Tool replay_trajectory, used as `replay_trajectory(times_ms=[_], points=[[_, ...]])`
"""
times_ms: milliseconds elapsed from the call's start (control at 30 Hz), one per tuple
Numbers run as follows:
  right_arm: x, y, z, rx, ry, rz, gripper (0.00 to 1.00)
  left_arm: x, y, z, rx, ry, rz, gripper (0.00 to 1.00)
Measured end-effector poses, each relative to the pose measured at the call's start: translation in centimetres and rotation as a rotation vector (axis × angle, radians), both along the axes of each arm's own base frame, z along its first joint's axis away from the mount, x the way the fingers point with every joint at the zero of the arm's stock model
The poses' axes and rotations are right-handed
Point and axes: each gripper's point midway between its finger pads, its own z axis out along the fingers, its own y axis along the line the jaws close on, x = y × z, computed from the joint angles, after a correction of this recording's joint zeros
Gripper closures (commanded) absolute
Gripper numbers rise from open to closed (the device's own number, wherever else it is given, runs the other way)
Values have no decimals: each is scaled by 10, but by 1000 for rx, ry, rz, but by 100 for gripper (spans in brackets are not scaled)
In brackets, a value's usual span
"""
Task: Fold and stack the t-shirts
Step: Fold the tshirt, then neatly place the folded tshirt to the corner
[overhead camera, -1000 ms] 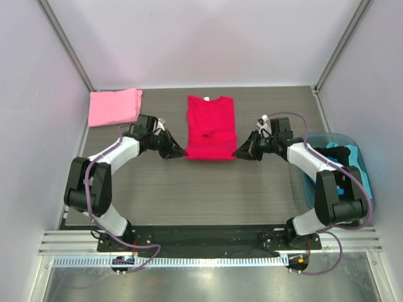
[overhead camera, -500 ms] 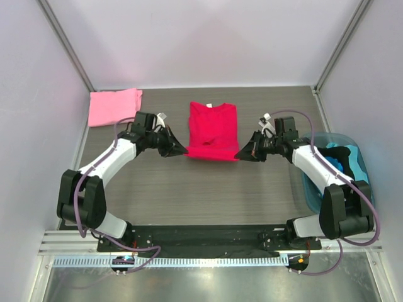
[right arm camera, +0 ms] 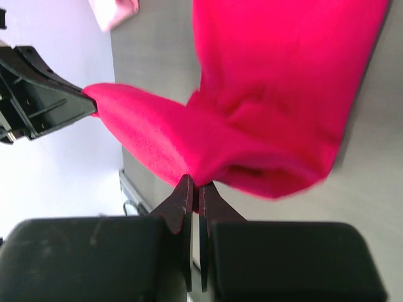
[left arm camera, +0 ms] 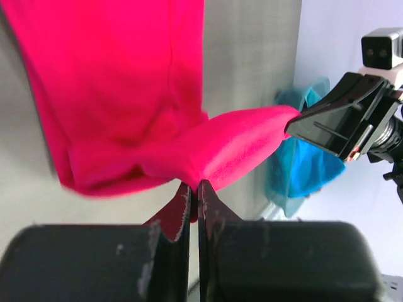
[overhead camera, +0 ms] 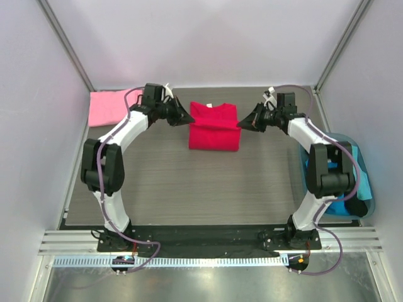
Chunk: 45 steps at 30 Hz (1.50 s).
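A grey wood-grain table [overhead camera: 189,182] stands inside pale lilac walls [overhead camera: 208,44], a blue bin [overhead camera: 364,179] at its right edge. The red tee [overhead camera: 214,133] lies part-folded at the far middle. The left end effector [overhead camera: 187,119] and right end effector [overhead camera: 242,124] flank it, each clamped on a pinch of its cloth, with a band stretched between them. The pink tee [overhead camera: 104,108] lies in the far left corner.

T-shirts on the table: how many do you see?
2. The red t-shirt lies in the middle of the table; the pink t-shirt lies in the far left corner. The blue bin at the right may hide more.
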Motion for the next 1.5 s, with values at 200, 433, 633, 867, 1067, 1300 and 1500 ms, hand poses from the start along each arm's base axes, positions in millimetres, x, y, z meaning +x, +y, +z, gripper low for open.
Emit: replay_trajectory(times_ms=[200,433,633,867,1067,1300,1500], points=[[75,-3,-11,6,-54,-22,98,69,-4,-10,23,-100,3,100],[157,0,-38,14,-108,-32,89,141,-3,-40,35,-171,38,100],[218,0,-76,-4,-167,-55,41,191,6,-78,82,-244,110,47],[222,-1,-66,-15,-211,-53,38,201,28,-68,164,-310,177,45],[203,1,-6,20,-301,-29,42,161,43,-30,214,-313,176,28],[179,11,-2,71,-286,4,44,127,42,-55,239,-240,73,23],[170,27,-33,73,-207,36,45,109,34,-96,189,-108,11,27]])
